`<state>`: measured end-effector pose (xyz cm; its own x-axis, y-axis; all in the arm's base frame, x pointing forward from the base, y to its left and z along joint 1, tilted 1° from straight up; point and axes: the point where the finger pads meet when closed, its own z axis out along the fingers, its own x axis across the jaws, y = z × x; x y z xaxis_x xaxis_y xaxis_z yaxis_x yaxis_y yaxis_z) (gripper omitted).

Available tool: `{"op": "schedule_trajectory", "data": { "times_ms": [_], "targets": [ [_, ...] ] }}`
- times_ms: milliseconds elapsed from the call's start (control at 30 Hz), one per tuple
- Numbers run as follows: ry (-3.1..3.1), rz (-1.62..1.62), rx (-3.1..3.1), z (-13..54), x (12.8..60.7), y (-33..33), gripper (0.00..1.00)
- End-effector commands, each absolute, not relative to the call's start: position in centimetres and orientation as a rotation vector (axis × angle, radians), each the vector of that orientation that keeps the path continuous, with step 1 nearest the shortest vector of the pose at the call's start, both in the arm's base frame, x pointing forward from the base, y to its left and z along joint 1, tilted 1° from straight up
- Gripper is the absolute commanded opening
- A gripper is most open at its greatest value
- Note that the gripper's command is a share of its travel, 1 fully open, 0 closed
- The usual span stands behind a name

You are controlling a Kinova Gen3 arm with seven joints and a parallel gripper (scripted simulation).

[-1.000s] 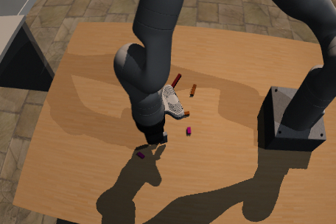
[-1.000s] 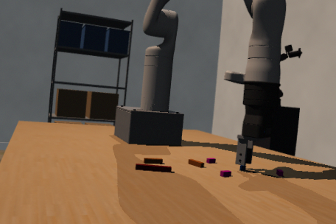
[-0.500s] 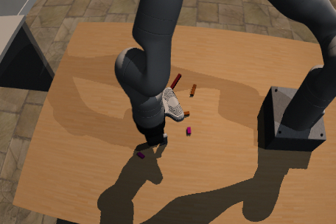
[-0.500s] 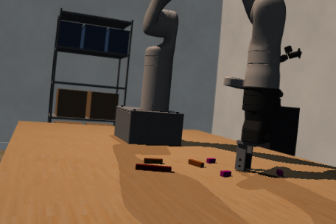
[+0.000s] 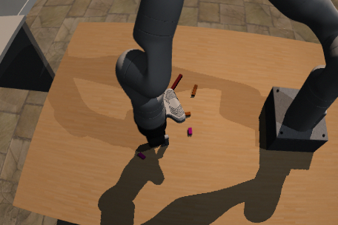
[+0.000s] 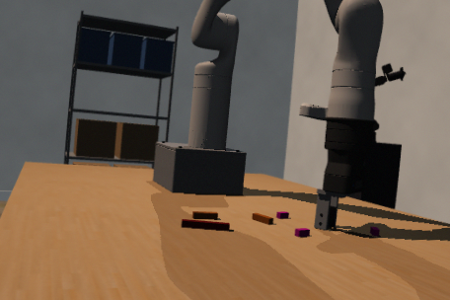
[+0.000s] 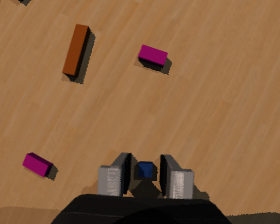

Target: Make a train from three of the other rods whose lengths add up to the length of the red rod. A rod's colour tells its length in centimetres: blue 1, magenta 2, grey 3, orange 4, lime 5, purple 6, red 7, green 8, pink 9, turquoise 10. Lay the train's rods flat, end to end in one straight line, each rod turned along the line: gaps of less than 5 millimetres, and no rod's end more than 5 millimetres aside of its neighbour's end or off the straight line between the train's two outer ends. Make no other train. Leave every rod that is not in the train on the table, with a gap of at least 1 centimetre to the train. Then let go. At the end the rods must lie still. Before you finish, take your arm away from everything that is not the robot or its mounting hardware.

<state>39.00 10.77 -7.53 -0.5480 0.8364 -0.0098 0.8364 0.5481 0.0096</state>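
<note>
My gripper stands upright with its fingertips at the table, left of the middle in the top view and at the right in the exterior view. A small blue rod lies between its fingers, which are open a little wider than the rod. The red rod lies flat farther back, with an orange rod beside it. A second orange rod and one magenta rod lie ahead of the fingers, another magenta rod to their left. A third magenta rod lies in the arm's shadow.
The arm's grey base block stands at the table's right side. My own forearm and wrist camera hang over the rods and hide part of one orange rod. A shelf stands beyond the table.
</note>
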Motion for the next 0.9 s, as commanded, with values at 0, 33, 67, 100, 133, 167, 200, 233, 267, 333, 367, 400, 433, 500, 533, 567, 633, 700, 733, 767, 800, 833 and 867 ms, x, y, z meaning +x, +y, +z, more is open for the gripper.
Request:
{"op": "schedule_trajectory", "data": {
  "times_ms": [0,33,67,100,133,167,200,233,267,333,367,400,433,500,533,567,633,700,733,767,800,833,867],
  "targets": [
    [2.751,0.008,1.486,-7.47,39.06,10.79,0.54],
    [2.751,0.008,1.486,-7.47,39.06,10.79,0.54],
    [2.751,0.008,1.486,-7.47,39.06,10.79,0.54],
    [2.751,0.008,1.486,-7.47,39.06,10.79,0.54],
    [2.751,0.008,1.486,-7.47,39.06,10.79,0.54],
    [2.751,0.008,1.486,-7.47,39.06,10.79,0.54],
    [2.751,0.008,1.486,-7.47,39.06,10.79,0.54],
    [2.751,0.008,1.486,-7.47,39.06,10.79,0.54],
    [2.751,0.008,1.486,-7.47,39.06,10.79,0.54],
    [2.751,0.008,1.486,-7.47,39.06,10.79,0.54],
    [2.751,0.008,1.486,-7.47,39.06,10.79,0.54],
    [2.751,0.008,1.486,-7.47,39.06,10.79,0.54],
    [2.751,0.008,1.486,-7.47,39.06,10.79,0.54],
    [2.751,0.008,1.486,-7.47,39.06,10.79,0.54],
    [2.751,0.008,1.486,-7.47,39.06,10.79,0.54],
    [2.751,0.008,1.486,-7.47,39.06,10.79,0.54],
    [2.751,0.008,1.486,-7.47,39.06,10.79,0.54],
    [2.751,0.008,1.486,-7.47,39.06,10.79,0.54],
    [2.751,0.008,1.486,-7.47,39.06,10.79,0.54],
    [2.751,0.008,1.486,-7.47,39.06,10.79,0.54],
    [2.751,0.008,1.486,-7.47,39.06,10.79,0.24],
    [2.751,0.008,1.486,-7.47,39.06,10.79,0.24],
    [2.751,0.008,1.486,-7.47,39.06,10.79,0.24]
  ]
}}
